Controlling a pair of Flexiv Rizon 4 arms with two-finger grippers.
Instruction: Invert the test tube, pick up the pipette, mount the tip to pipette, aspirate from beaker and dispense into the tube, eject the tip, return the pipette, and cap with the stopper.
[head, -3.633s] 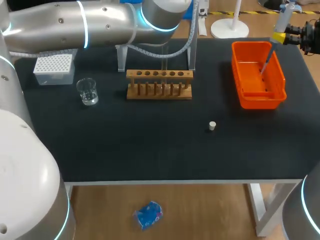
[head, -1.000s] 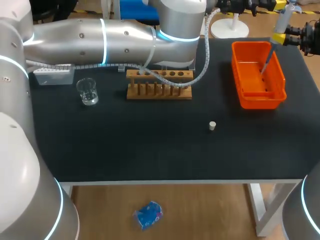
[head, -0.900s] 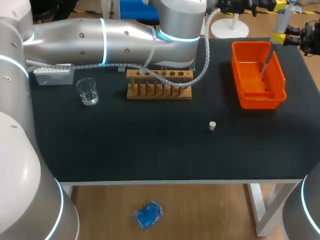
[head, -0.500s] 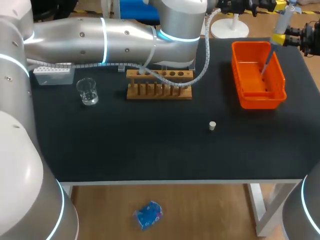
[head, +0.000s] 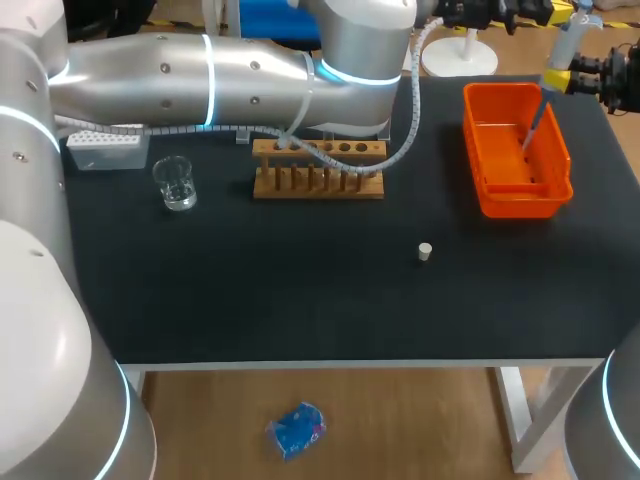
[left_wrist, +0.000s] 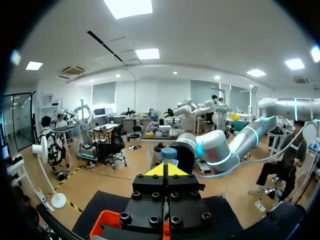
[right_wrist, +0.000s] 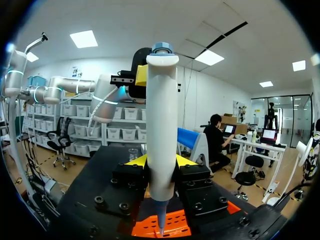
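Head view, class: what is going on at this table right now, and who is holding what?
The right gripper is shut on the pipette, holding it upright, tip pointing down into the orange bin. The left arm reaches across the table's back; the left gripper, fingers together, sits by the pipette's top. The stopper, beaker and rack stand apart from both.

Matt black tabletop (head: 300, 300); bare wood rack (head: 318, 168); glossy orange plastic bin (head: 520, 205); clear glass beaker (head: 175, 183); smooth white plastic pipette (right_wrist: 161, 130); satin silver left arm (head: 200, 70).
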